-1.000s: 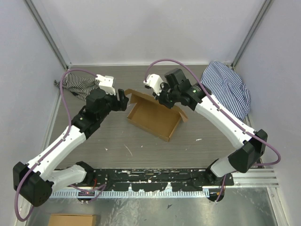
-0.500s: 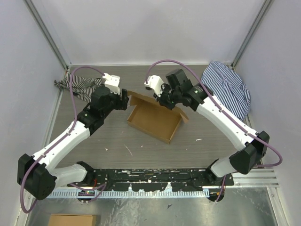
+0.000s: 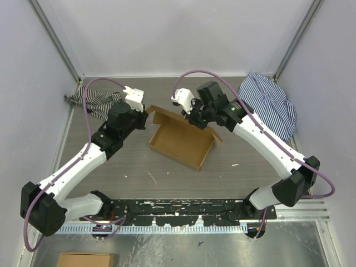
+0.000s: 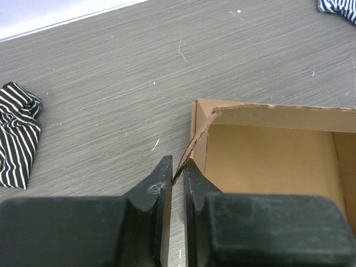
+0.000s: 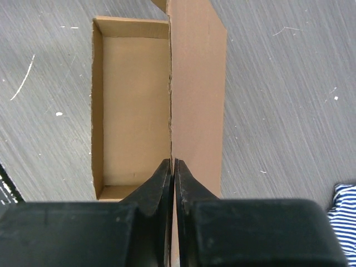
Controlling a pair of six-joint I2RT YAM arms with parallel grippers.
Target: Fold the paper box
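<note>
The paper box [image 3: 179,142] is a shallow brown cardboard tray lying open in the middle of the table. My left gripper [image 3: 146,118] is at its far left corner. In the left wrist view a thin corner flap [image 4: 194,142] of the box [image 4: 267,161] runs down between the two nearly closed fingers of that gripper [image 4: 178,169], which pinch it. My right gripper [image 3: 192,120] is at the box's far long side. In the right wrist view this gripper [image 5: 173,164] is shut on the upright edge between the tray [image 5: 133,105] and the outward flap [image 5: 197,94].
A black-and-white striped cloth [image 3: 92,100] lies at the far left, also seen in the left wrist view [image 4: 16,133]. A blue striped cloth [image 3: 270,105] is bunched at the far right. Another piece of cardboard [image 3: 86,260] lies below the table's front rail.
The left gripper has moved in to the box's corner and closed on its flap. The box has shifted slightly left. The right gripper keeps its hold.
</note>
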